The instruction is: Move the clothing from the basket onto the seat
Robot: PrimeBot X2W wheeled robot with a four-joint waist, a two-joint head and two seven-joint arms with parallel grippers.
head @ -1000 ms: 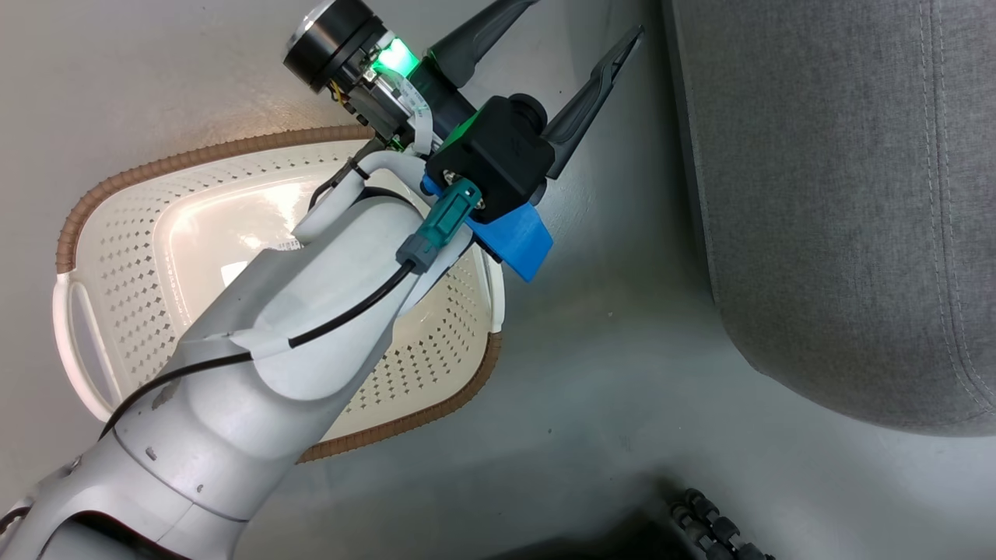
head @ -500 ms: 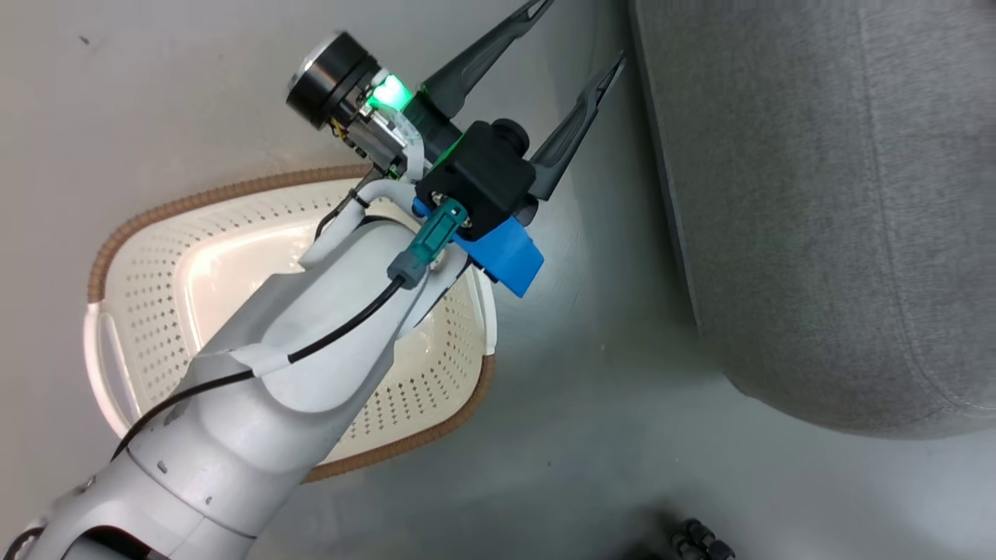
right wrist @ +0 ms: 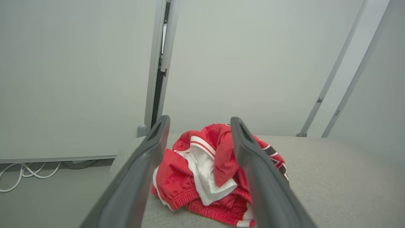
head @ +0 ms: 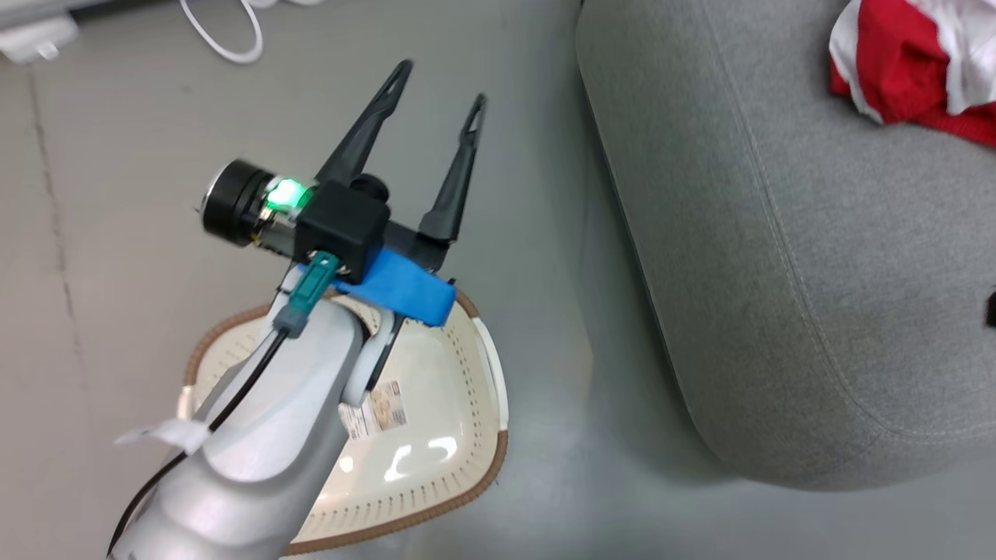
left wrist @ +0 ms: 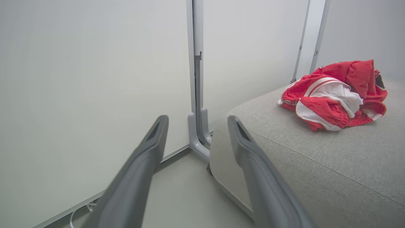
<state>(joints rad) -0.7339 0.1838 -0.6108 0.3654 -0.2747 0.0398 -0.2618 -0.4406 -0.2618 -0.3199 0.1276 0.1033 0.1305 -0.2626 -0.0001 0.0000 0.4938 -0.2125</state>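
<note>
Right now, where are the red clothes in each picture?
Head view: the clothing sits top right, on the seat.
Left wrist view: clothing upper right, on the seat.
Right wrist view: clothing low in the middle, on the seat.
Shared landmark: the grey seat.

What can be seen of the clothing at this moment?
The clothing is a crumpled heap of red sports fabric with white trim and stripes, a white panel turned outward and a bit of black marking at one side. How many garments it holds cannot be told. It lies bunched on the light grey seat, back from its rounded edge, touching the cushion alone. The right gripper stands open in front of it, not holding it.
</note>
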